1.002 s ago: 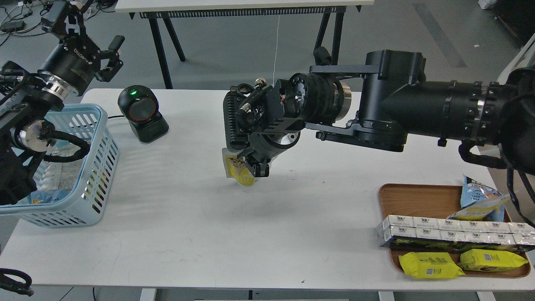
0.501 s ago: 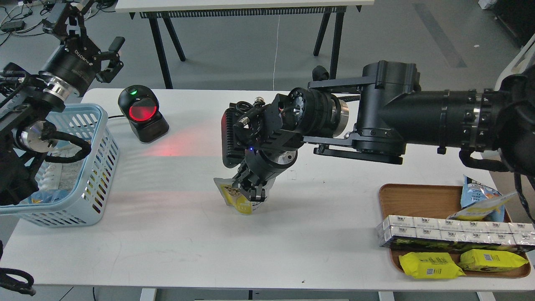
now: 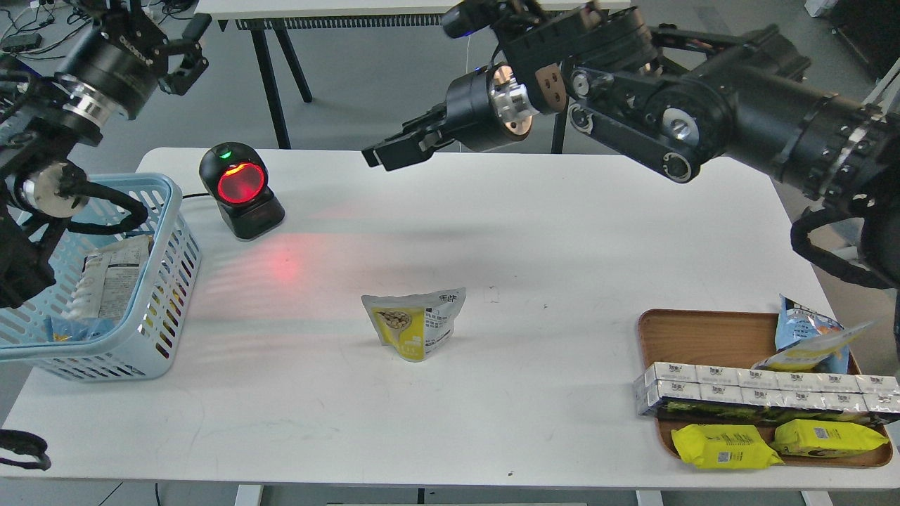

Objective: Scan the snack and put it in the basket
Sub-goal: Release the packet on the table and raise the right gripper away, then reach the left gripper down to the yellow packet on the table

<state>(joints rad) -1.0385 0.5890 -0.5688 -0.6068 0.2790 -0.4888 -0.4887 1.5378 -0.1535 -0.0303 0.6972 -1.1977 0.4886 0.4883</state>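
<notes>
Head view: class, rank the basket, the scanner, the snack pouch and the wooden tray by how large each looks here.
1. Tray, though its right end is partly covered by the items on it
2. Basket, partly hidden by the left arm; close to the tray, so that order is unsure
3. Scanner and snack pouch look alike; not ranked

Snack point(image 3: 415, 324) between basket point(image 3: 169, 281) and tray point(image 3: 703, 330)

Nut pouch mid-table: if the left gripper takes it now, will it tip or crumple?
The nut pouch stands alone on a narrow base with a wider top, so a sideways nudge would probably topple it. Its creased film looks soft and light, likely to buckle when pinched. The glossy surface may slip.
</notes>
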